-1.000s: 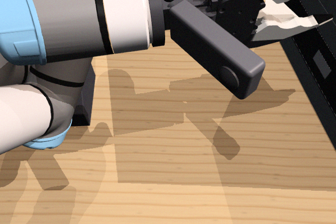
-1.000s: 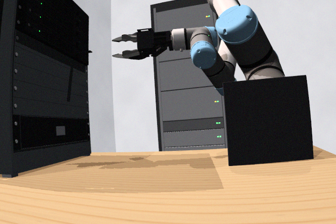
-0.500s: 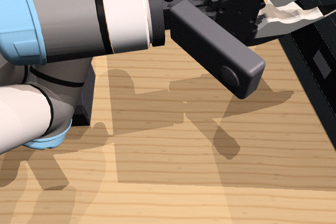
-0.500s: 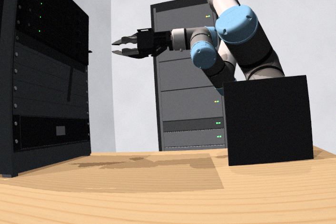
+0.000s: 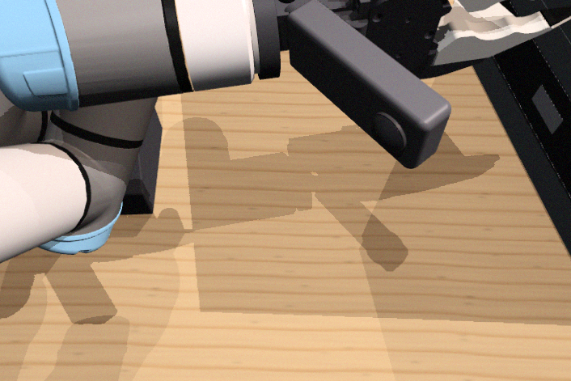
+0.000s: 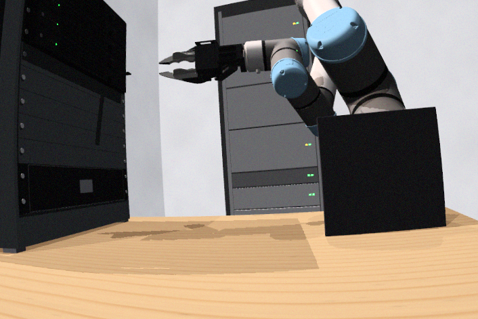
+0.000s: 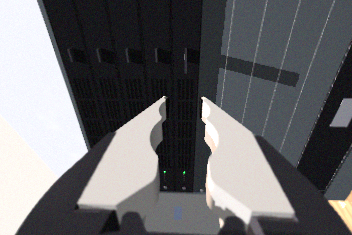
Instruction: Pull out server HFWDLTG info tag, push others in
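Exterior view shows the gripper [image 6: 166, 67] short of the rack [image 6: 11, 114], jaws nearly together on nothing; one small tag [image 6: 127, 73] protrudes there. Reading and sorting tags looks undone.

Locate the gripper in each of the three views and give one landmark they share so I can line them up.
Top: the gripper is at the upper right corner, over the rack's edge.
Exterior: the gripper is left of centre, pointing at the rack, with a gap between them.
Wrist: the gripper fills the lower half, fingers nearly together, nothing between them.
Shared landmark: the dark server rack.
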You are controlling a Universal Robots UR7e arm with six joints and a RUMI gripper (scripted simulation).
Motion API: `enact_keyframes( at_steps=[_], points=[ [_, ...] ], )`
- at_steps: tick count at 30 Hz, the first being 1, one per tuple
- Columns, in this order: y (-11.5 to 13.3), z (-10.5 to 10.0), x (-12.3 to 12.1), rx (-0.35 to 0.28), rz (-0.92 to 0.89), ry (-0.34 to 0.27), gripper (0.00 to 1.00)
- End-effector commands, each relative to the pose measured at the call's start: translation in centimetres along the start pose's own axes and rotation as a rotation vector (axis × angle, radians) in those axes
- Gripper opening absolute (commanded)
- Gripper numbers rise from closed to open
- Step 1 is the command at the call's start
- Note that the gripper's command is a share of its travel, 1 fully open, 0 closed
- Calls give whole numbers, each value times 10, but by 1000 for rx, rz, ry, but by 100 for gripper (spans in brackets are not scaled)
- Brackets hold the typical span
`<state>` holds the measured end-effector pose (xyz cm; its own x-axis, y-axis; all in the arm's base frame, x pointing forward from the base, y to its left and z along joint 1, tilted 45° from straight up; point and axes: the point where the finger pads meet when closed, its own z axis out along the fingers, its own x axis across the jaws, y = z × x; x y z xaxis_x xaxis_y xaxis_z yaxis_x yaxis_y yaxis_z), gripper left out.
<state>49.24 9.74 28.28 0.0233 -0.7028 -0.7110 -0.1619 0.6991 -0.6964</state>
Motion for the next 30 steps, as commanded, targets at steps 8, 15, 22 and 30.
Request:
enact_keyframes(
  at_steps=[8, 15, 22, 30],
  points=[
    [0, -1, 0, 1, -2, 0, 0],
    [0, -1, 0, 1, -2, 0, 0],
    [0, -1, 0, 1, -2, 0, 0],
    [0, -1, 0, 1, -2, 0, 0]
  ],
)
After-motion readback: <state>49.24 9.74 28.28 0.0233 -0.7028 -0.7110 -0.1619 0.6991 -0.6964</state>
